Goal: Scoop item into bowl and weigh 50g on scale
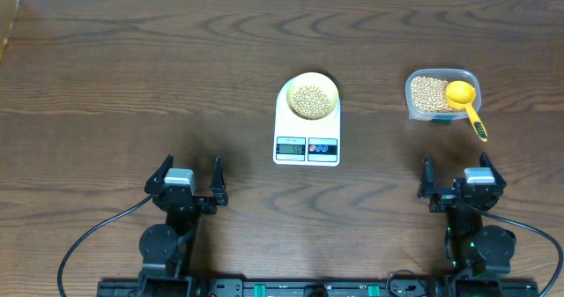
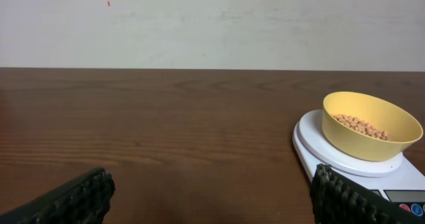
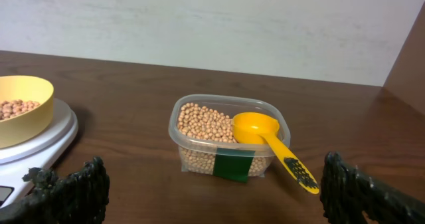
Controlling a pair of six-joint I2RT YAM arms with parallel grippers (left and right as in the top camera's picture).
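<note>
The pale yellow bowl [image 1: 310,98] sits on the white scale [image 1: 307,147] at the table's middle and holds tan beans [image 1: 310,101]. It also shows in the left wrist view [image 2: 370,127] and the right wrist view [image 3: 23,108]. More beans [image 1: 428,94] fill a clear container [image 1: 440,75] to the right, with a yellow scoop [image 1: 465,100] resting in it, handle over the rim. My left gripper [image 1: 187,181] is open and empty near the front left. My right gripper [image 1: 460,178] is open and empty, in front of the container [image 3: 229,134].
The scale's display [image 1: 291,148] is lit; its digits are too small to read. A green label [image 3: 234,164] is on the container's front wall. Dark wood table [image 1: 132,85] runs to a pale wall at the back.
</note>
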